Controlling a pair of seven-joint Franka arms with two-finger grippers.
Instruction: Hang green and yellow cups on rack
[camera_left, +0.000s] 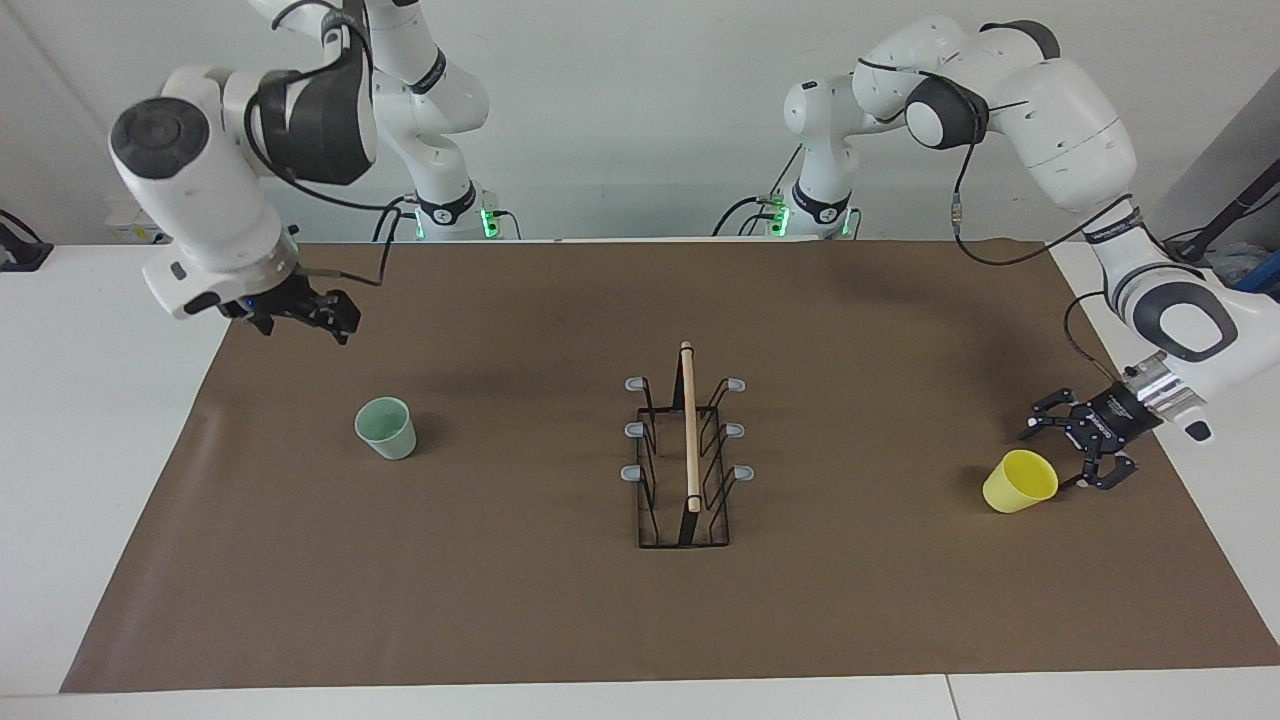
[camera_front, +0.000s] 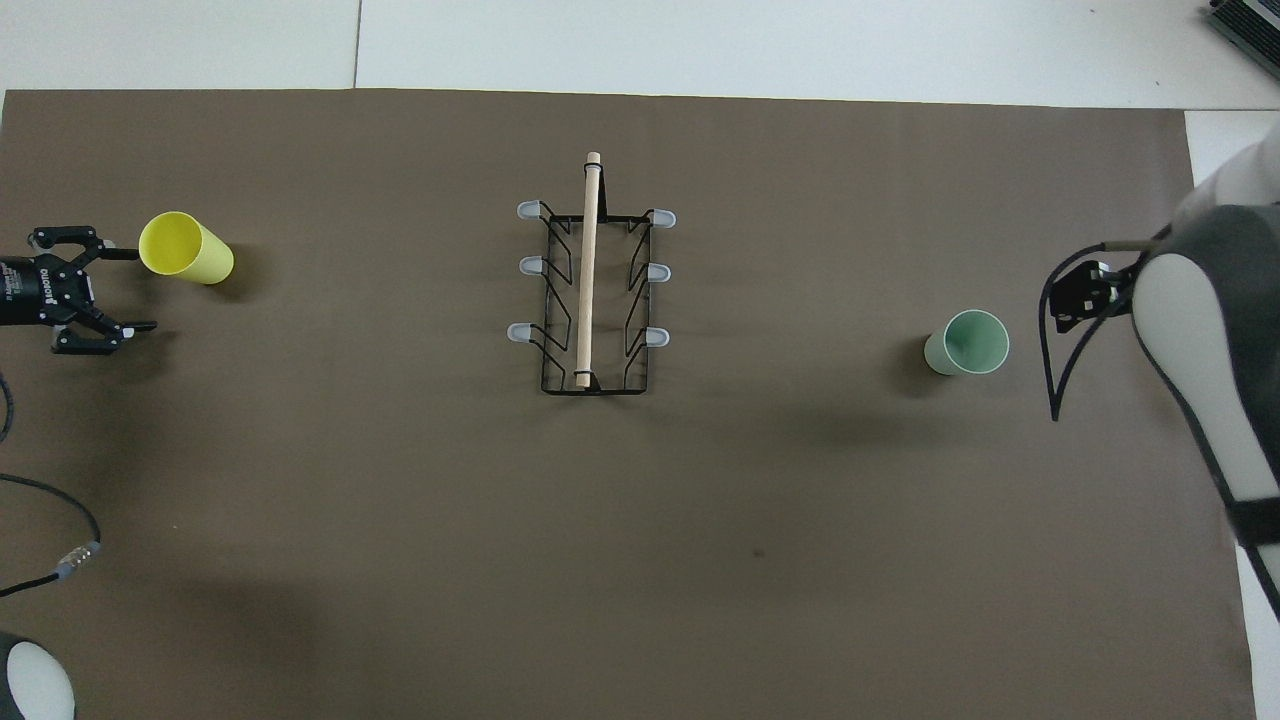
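The yellow cup stands upright on the brown mat at the left arm's end. My left gripper is low beside it, open, with one fingertip close to the cup's rim and nothing between its fingers. The green cup stands upright toward the right arm's end. My right gripper hangs open and empty above the mat's edge there, well clear of the green cup. The rack stands at the middle of the mat, its prongs bare.
The brown mat covers most of the white table. The right arm's forearm hides part of the mat's edge in the overhead view. A cable from the left arm hangs over the mat's corner nearest the robots.
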